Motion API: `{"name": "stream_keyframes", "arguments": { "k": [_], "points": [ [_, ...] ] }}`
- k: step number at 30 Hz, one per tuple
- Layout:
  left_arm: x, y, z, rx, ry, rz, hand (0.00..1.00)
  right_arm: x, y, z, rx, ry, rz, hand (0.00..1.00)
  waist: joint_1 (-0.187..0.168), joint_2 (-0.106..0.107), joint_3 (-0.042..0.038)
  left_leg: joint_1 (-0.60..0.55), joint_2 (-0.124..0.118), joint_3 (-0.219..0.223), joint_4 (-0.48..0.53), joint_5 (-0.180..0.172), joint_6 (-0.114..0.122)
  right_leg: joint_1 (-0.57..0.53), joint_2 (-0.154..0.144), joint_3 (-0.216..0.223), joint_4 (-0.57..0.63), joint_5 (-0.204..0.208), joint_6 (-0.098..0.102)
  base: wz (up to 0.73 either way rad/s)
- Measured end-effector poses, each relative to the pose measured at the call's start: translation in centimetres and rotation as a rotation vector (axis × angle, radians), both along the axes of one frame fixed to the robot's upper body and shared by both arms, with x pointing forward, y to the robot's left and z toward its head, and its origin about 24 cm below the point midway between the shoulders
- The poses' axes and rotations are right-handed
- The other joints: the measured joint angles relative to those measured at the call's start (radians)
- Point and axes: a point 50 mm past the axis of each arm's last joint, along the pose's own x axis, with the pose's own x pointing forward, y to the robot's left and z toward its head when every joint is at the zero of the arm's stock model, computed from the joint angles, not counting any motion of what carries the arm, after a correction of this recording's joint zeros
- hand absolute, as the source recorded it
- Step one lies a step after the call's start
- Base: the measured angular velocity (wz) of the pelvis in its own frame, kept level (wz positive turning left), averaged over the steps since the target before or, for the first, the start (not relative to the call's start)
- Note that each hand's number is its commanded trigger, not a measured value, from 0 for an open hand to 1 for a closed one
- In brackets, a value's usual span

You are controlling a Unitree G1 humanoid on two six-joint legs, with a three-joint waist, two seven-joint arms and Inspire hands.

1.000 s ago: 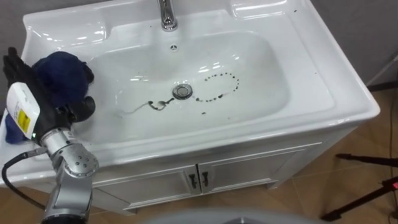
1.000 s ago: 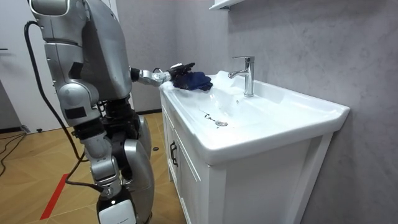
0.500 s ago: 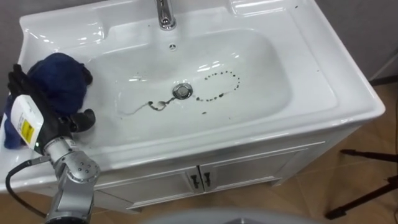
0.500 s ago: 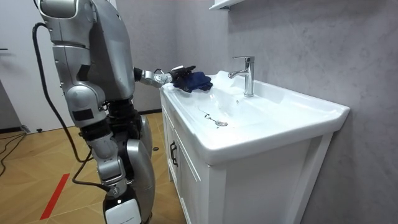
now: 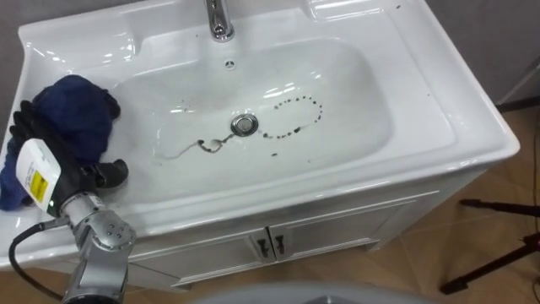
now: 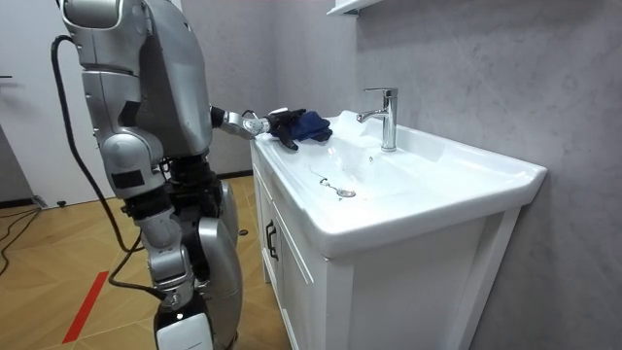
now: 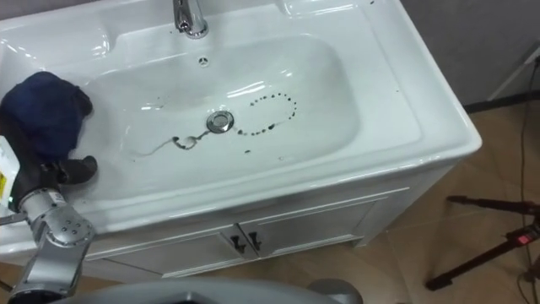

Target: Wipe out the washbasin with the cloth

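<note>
Left hand [image 5: 66, 171] on the left rim of the basin [image 5: 456, 110], fingers and thumb open on the blue cloth [image 5: 80, 105].

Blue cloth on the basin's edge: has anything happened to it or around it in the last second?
The left hand has sunk from just above the blue cloth onto it, at the left rim of the basin. The robot has edged closer to the cabinet. The hand is open and does not grip the cloth. The cloth, the dark marks near the drain and the tap are unchanged.
</note>
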Motion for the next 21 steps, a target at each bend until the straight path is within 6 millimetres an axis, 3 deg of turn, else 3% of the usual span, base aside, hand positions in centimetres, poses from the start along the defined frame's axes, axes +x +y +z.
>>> {"name": "stream_keyframes", "arguments": {
  "k": [16,21],
  "points": [
    [-0.4,0.3,-0.6,0.005,0.051,0.025,0.0,0.8,0.0,0.1,0.002,-0.029,0.013,0.0,0.0,0.007,-0.0008,0.014,0.002,0.012,-0.003,0.0,0.0,-0.001,0.006,0.018,0.018,0.0,0.0,-0.02],
    [-0.2,0.4,-1.3,0.001,0.088,0.031,0.0,0.7,0.0,0.1,0.001,-0.019,0.01,0.0,0.0,0.017,-0.0056,0.016,0.002,0.015,-0.003,0.0,0.0,-0.002,0.007,0.021,0.019,0.0,0.0,-0.01]
  ]
}}
